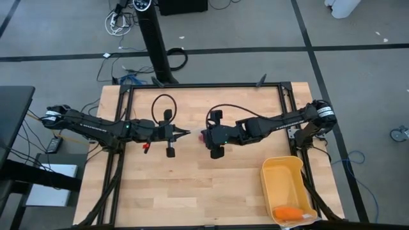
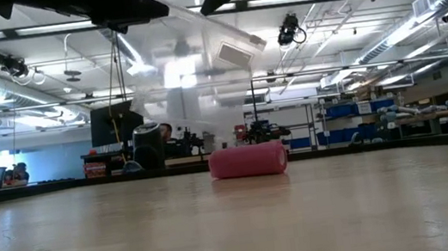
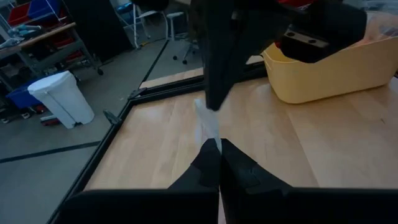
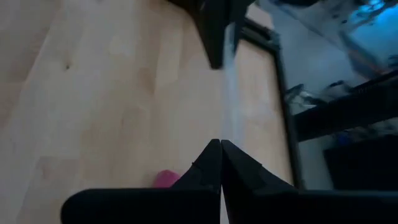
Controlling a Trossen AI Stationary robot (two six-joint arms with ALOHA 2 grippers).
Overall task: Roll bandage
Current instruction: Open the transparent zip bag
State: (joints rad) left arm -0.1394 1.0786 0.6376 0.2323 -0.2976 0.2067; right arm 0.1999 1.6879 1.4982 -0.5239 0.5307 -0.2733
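At mid-bench point(image 1: 140, 191) the bandage point(image 2: 248, 160) lies rolled up (a pink cylinder), under the raised right hand point(image 1: 206, 136). Left hand point(image 1: 185, 133) faces it; both hands pinch a clear film point(image 3: 208, 124) stretched between them.

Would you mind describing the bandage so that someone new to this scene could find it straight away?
Start at the wooden table and look to its middle, where the two dark arms nearly meet. The bandage lies there as a small pink roll on its side, just under the right gripper. It is the only pink thing; the yellow bin at the table's corner holds something orange.
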